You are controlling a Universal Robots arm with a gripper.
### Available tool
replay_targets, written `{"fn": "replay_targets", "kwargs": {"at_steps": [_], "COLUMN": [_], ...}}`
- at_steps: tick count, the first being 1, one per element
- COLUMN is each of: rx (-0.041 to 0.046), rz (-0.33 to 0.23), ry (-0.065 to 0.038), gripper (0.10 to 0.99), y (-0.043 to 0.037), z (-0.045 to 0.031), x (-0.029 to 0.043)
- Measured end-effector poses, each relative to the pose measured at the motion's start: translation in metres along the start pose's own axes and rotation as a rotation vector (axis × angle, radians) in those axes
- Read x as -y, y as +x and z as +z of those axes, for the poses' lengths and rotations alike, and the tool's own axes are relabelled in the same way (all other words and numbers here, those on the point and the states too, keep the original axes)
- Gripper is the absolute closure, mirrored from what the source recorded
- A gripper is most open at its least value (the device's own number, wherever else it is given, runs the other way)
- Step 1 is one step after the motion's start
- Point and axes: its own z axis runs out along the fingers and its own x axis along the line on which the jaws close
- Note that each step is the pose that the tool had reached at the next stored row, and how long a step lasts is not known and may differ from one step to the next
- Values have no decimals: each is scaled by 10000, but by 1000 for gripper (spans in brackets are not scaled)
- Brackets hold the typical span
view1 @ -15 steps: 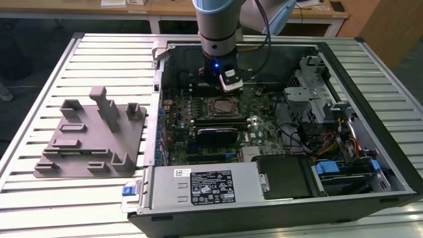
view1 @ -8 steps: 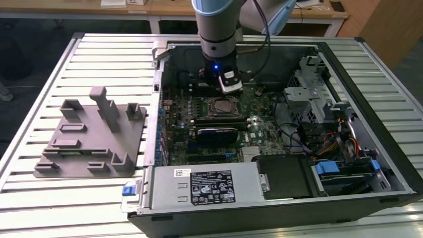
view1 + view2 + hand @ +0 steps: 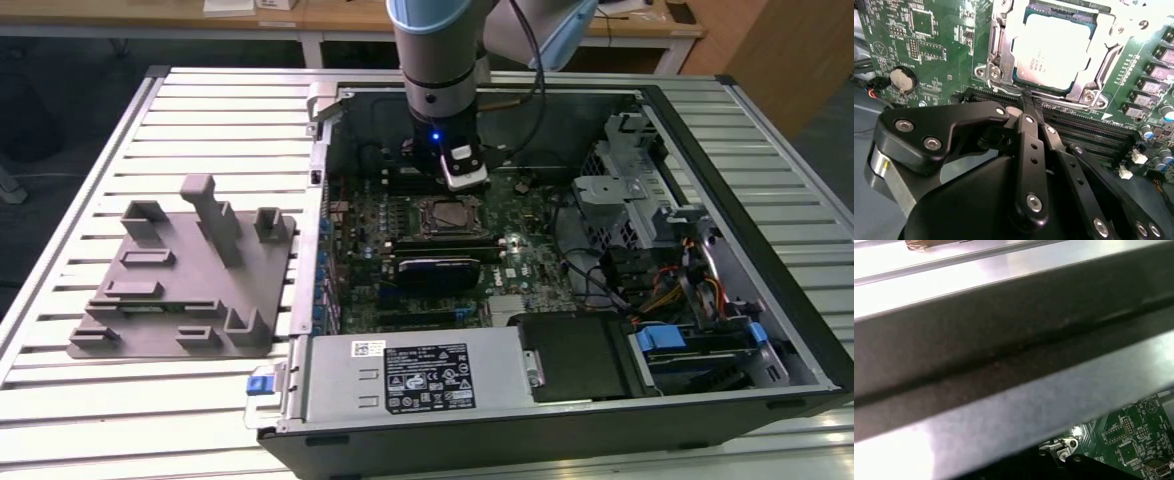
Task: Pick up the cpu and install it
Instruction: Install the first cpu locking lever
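Sitting flat in the metal-framed black square socket (image 3: 997, 50) is the cpu (image 3: 1054, 47), a small flat square chip with a silver metal top. The top glares bright under the light and carries faint print near its middle. A thin green rim shows along the chip's edges, just inside the frame. The frame's screws stand at its corners, and the chip lies level and square to the socket, not tilted. Around the socket spreads the green printed motherboard (image 3: 929, 40), with a round silver coin battery (image 3: 901, 79) off to one side and long black memory slots (image 3: 1089, 125) running just beside the frame.

In the exterior view the grey-and-blue robot arm (image 3: 438, 70) reaches down from the upper edge, its wrist column upright over the open black computer case (image 3: 534, 440). It points straight down at the board.

In the second wrist view the black gripper (image 3: 1026, 100) has its linkage bars converging to one narrow tip. The fingers are pressed together with nothing between them. That tip hangs over the memory slots, right at the socket frame's near edge and just beside the cpu; whether it touches the board cannot be told.

A large grey plastic tray with upright pegs (image 3: 187, 280) rests on the slatted metal table (image 3: 107, 400), to the exterior view's left of the case.
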Motion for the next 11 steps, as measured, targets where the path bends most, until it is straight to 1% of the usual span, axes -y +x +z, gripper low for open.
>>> {"fn": "replay_targets", "kwargs": {"at_steps": [1, 3, 4, 11], "rx": [-13, -65, -79, -81], "rz": [6, 32, 41, 42], "ry": [-38, -182, -227, -239], "gripper": [980, 980, 980, 980], "y": [0, 0, -1, -7], "z": [0, 1, 1, 4], "x": [0, 0, 0, -2]}}
